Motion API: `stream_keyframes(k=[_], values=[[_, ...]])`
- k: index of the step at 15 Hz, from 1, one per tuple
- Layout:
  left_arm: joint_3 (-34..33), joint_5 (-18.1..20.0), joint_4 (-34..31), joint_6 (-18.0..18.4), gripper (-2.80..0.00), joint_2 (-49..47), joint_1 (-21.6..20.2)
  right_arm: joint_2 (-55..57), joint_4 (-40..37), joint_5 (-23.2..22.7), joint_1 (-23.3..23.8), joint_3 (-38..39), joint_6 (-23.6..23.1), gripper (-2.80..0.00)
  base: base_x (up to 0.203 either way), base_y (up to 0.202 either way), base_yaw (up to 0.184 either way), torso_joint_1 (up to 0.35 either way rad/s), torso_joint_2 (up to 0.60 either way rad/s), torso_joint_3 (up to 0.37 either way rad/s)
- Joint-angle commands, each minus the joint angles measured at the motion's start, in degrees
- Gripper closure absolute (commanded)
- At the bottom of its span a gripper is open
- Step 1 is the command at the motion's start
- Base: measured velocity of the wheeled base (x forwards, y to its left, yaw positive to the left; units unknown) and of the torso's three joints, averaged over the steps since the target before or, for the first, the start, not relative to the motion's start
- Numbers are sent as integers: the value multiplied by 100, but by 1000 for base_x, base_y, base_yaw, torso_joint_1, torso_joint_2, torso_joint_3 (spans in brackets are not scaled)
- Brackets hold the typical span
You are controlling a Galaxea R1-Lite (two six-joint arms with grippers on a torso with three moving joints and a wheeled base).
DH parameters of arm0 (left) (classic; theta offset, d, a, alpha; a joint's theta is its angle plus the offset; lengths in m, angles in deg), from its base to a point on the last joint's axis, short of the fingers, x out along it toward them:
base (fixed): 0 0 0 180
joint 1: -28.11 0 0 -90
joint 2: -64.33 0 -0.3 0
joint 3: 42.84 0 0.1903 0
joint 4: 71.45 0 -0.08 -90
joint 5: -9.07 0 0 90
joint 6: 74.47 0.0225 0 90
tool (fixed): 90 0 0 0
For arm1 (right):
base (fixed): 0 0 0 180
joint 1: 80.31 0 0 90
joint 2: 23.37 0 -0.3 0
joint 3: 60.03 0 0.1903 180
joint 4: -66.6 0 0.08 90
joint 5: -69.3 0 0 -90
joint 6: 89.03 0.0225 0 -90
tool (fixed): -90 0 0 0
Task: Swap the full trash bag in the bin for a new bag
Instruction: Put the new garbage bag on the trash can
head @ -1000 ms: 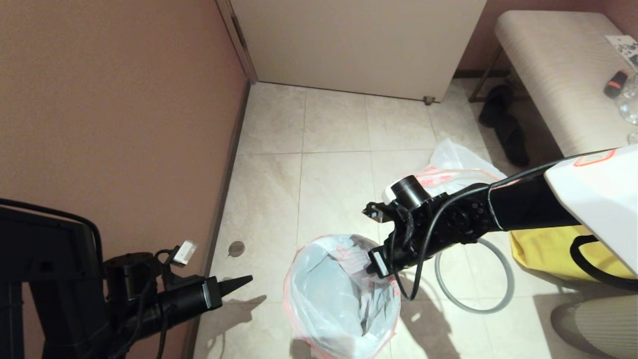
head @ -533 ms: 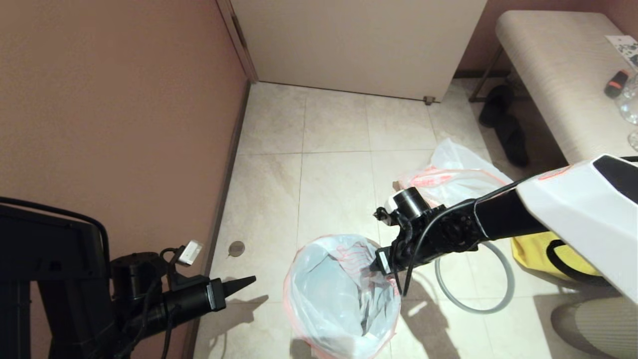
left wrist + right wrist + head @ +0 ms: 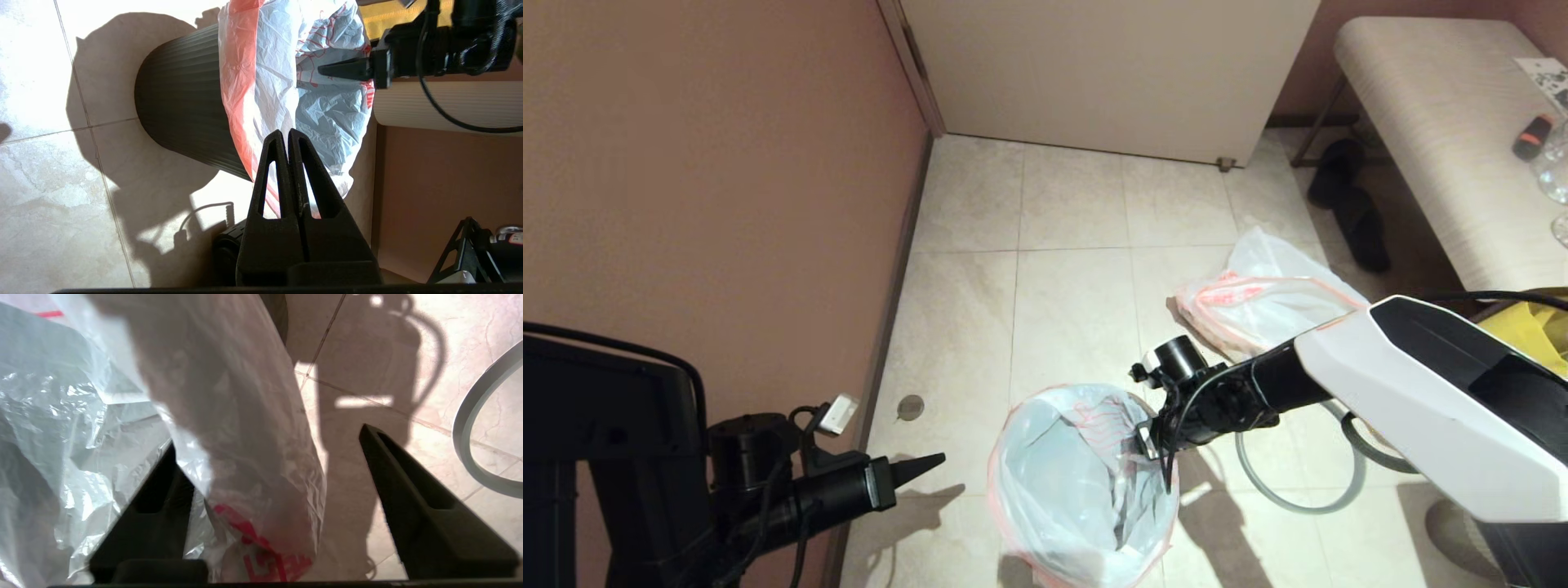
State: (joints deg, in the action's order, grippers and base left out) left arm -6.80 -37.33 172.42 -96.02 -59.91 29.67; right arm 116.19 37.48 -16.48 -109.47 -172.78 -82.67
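The new bag (image 3: 1086,482) lines the bin (image 3: 184,110), its pink hem folded over the rim. My right claw (image 3: 1150,437) straddles that hem, released; I'd press the fold down evenly, then fetch the grey hoop (image 3: 1298,482). Left claw (image 3: 915,467) stays clenched, empty, beside the bin.

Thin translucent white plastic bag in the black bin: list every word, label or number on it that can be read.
Red print on the thin translucent white plastic bag lining the small round black plastic bin: too crumpled and blurred to read.
No other text is legible.
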Motion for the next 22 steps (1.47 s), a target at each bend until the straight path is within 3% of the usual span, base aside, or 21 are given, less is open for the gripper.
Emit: stream_keyframes(k=[1, 7, 14, 16, 17, 18, 22], values=[[16, 25, 272, -16, 0, -5, 2, 168, 27, 0, -4, -64, -34, 0, 0, 0, 0, 0, 0, 0], [7, 26, 272, -16, 0, 4, -7, -20, 69, -11, -206, -354, -9, 0, 0, 0, 0, 0, 0, 0], [0, 43, 272, -16, 0, -5, 11, 356, 275, -2, -392, -1898, -4, 0, 0, 0, 0, 0, 0, 0], [7, 43, 272, -16, 0, -5, 11, 792, 273, 116, -397, -2344, -158, 0, 0, 0, 0, 0, 0, 0], [7, 43, 272, -16, 0, -5, 11, 912, 293, 220, -397, -2372, -456, 0, 0, 0, 0, 0, 0, 0], [-2, 43, 272, -19, 0, 2, 11, 1021, 320, 401, -385, -2381, -642, -280, 0, 0, 0, 0, 0, 0], [-28, 201, 272, -16, 0, 22, -15, 859, 330, 457, -371, -2382, -659, -280, 0, 0, 0, 0, 0, 0]])
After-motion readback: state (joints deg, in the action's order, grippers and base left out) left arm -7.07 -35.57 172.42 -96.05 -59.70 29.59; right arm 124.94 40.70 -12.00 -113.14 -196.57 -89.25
